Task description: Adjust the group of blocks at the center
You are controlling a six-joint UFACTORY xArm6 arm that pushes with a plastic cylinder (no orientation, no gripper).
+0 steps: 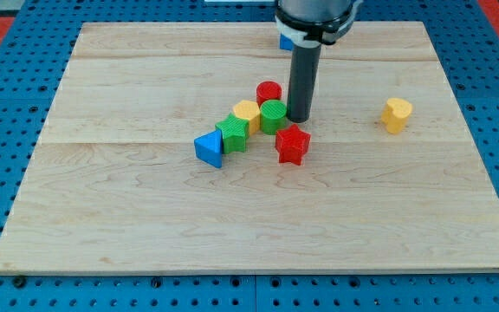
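A cluster of blocks lies at the board's middle: a red cylinder (pixel 268 92), a yellow hexagon block (pixel 247 113), a green cylinder (pixel 273 115), a green star block (pixel 232 134), a blue triangle block (pixel 208 148) and a red star block (pixel 292 143). My tip (pixel 299 118) stands just right of the green cylinder, close to or touching it, above the red star and right of the red cylinder.
A yellow block (pixel 397 114) sits alone at the view's right. A blue block (pixel 285 41) shows partly behind the arm near the view's top edge. The wooden board (pixel 102 217) lies on a blue pegboard surface.
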